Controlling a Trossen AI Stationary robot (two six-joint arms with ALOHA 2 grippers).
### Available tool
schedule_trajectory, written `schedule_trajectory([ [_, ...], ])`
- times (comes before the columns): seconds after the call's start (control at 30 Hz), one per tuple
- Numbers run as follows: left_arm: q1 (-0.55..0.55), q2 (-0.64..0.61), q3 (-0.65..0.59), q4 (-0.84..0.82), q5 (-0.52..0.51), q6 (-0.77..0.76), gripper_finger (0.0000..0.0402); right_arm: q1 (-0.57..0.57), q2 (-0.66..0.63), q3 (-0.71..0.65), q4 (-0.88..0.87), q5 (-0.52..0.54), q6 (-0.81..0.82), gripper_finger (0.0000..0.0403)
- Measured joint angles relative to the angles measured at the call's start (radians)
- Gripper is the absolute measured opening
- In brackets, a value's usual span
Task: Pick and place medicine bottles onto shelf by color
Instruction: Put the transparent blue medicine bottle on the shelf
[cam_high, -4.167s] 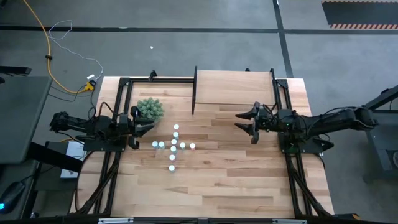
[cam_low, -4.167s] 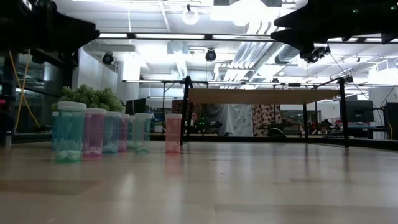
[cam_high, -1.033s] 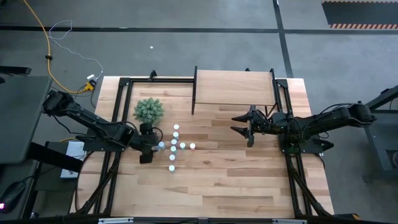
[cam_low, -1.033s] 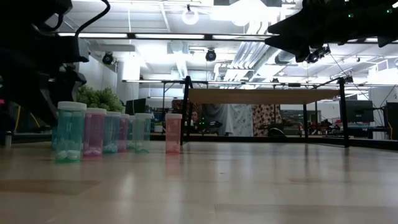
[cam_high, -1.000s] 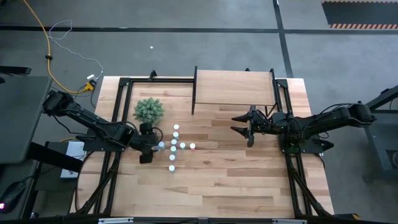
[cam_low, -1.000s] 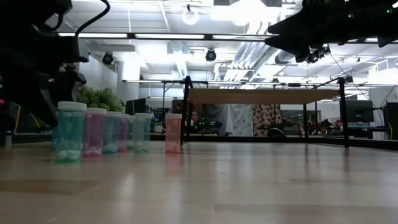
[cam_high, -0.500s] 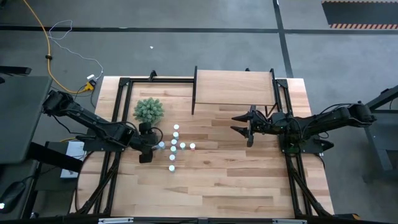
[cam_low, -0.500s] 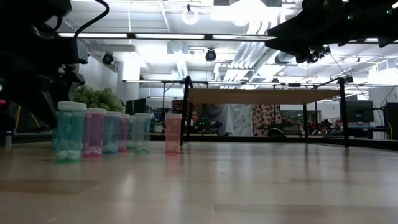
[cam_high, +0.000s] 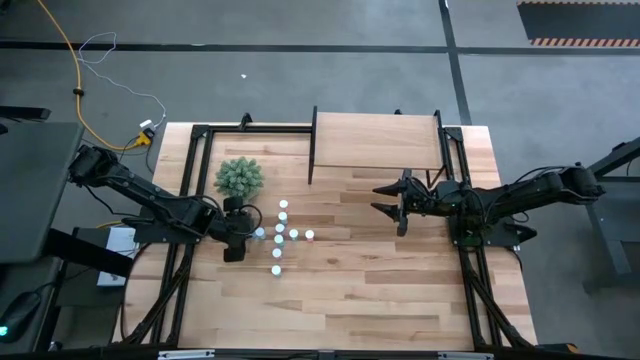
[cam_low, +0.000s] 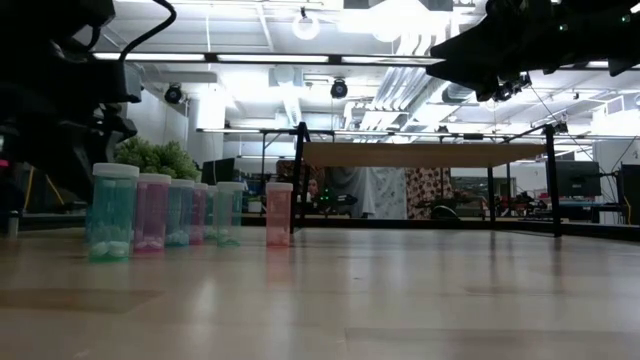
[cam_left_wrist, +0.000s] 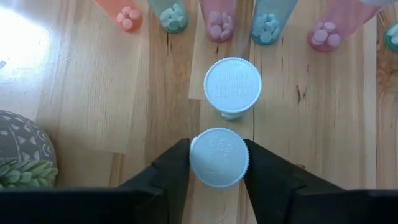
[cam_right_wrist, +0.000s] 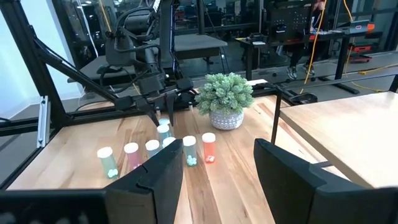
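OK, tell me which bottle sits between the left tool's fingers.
The white-capped bottle at the end of the row nearest the left tool; the others stand beyond its fingers.

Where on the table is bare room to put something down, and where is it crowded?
Free: the table between the medicine bottles and its near edge, and the shelf top. Crowded: around the bottles, where the left hand grips one beside the plant.
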Motion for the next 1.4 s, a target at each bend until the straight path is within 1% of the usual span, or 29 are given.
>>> schedule_trajectory([
  [0.23,0.0,0.0,0.0,0.0,0.002,0.0,0.0114,0.0,0.0,0.0,0.0,0.001,-0.002,0.0188],
  [1.4,0.0,0.0,0.0,0.0,-0.008,0.0,0.0113,0.0,0.0,0.0,0.0,0.001,-0.005,0.0188],
])
